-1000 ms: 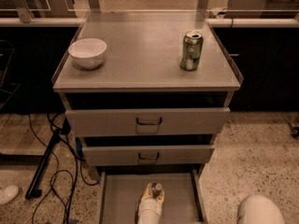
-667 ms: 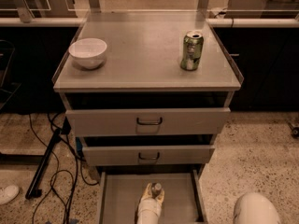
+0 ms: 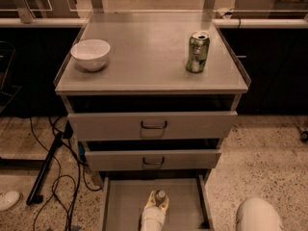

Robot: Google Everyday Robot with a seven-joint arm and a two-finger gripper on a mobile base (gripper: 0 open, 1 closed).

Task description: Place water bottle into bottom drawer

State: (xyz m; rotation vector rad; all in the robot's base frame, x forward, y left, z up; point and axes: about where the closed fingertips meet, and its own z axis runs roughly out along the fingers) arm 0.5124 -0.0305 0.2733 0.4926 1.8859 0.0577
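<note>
Nearly done: gripper point(image 3: 158, 201) low inside open bottom drawer point(image 3: 124, 202), apparently clamped on water bottle point(image 3: 160, 195), whose top pokes out between jaws. Remaining: release, withdraw arm.

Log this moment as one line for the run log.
claw: low over open bottom drawer, gripping water bottle | bottle: not yet released | green can, white bowl: on cabinet top

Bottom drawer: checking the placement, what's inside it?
The gripper reaches into the bottom drawer, with the water bottle at its tip, only its top showing. The gripper covers the rest.
</note>
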